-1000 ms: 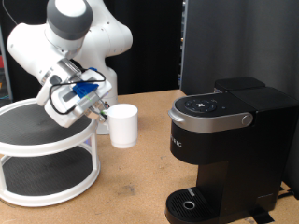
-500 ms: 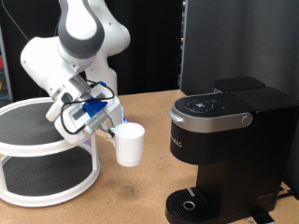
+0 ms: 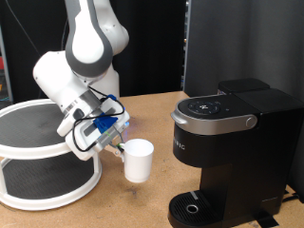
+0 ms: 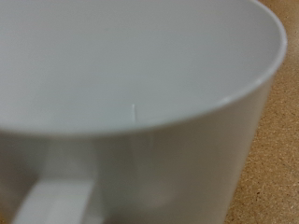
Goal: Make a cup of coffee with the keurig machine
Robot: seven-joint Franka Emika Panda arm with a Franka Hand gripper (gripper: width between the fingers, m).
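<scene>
While airborne, cup [image 3: 139,161] in pincer [image 3: 118,149]

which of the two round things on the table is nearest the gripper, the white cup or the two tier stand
The white cup: it hangs at the gripper, above the table. The two-tier stand sits at the exterior view's left.

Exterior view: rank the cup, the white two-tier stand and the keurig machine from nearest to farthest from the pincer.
1. The cup, at the pincer, held above the table.
2. The white two-tier stand, toward the exterior view's left.
3. The keurig machine, at the exterior view's right.
</scene>
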